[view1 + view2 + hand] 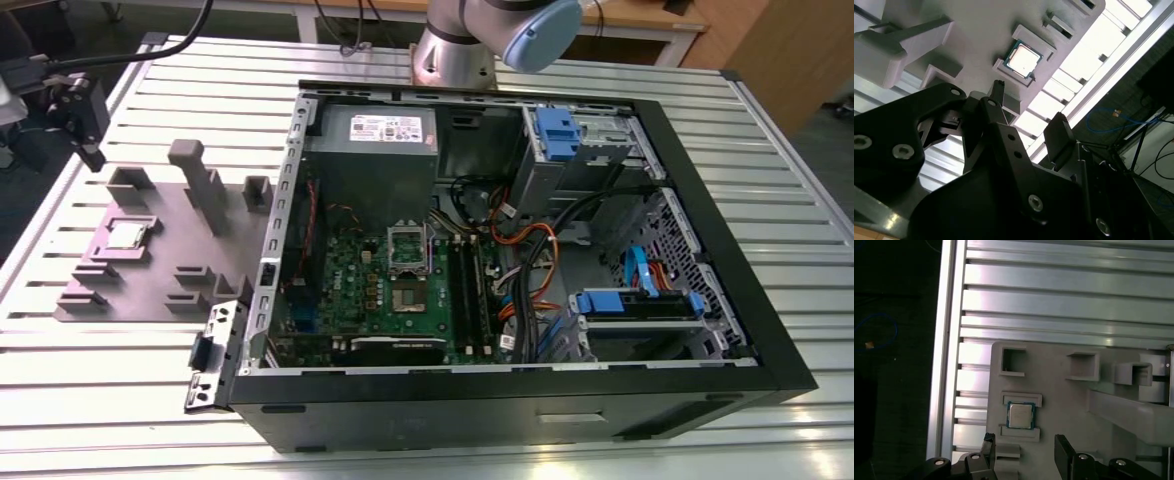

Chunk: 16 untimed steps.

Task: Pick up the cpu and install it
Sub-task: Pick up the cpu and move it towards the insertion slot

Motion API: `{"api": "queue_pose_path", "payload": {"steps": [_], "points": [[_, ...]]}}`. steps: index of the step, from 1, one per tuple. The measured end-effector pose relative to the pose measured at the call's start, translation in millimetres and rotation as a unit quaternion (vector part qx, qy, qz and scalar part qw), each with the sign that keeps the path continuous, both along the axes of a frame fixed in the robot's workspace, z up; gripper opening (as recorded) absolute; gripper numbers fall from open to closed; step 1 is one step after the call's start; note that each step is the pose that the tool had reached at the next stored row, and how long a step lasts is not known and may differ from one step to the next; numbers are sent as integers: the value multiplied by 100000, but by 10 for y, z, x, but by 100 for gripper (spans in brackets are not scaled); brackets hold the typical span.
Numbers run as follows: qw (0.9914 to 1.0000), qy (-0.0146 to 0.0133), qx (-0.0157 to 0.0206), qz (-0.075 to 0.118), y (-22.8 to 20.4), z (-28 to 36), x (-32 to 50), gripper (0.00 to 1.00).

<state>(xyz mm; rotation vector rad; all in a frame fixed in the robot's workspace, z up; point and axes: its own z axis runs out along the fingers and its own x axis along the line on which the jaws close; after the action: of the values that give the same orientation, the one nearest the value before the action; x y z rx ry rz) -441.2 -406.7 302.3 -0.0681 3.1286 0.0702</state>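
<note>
First wrist view, nearest first: the end effector (1024,442) hangs with its two dark fingers (1064,452) set wide apart and nothing between them; just beyond the tips lies the cpu (1020,415), flat and silvery face up, seated between two low ribs (1022,399) of the grey fixture (1069,400). It is apart from both fingers and untouched; it sits close to the mid-line between them, a shade toward one finger. Being square it has no long axis; its edges run square with the ribs and, by my judgement, nearly square with the line from finger to finger. Past the fixture run the aluminium slats of the desk (1054,300).

In the exterior view the end effector hovers above the fixture's far corner at the exterior view's left; the cpu lies lower and nearer the camera, so the chip is below and ahead of the tips. To the exterior view's right stands the open case (747,300), with the green board (374,300) and its metal-framed socket (407,245) well apart from the cpu; whether the socket is empty I cannot tell. I judge the pick-up not yet made.
</note>
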Motion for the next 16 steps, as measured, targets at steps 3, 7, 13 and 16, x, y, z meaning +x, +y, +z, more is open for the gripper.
{"api": "queue_pose_path", "payload": {"steps": [3,7,13,16], "points": [[100000,-1,-9,0,0,-23,-20,59],[100000,19,-81,51,-40,-86,-25,59],[100000,98,-77,51,-68,-196,-24,59],[100000,120,-80,55,-69,-250,-24,59]]}}
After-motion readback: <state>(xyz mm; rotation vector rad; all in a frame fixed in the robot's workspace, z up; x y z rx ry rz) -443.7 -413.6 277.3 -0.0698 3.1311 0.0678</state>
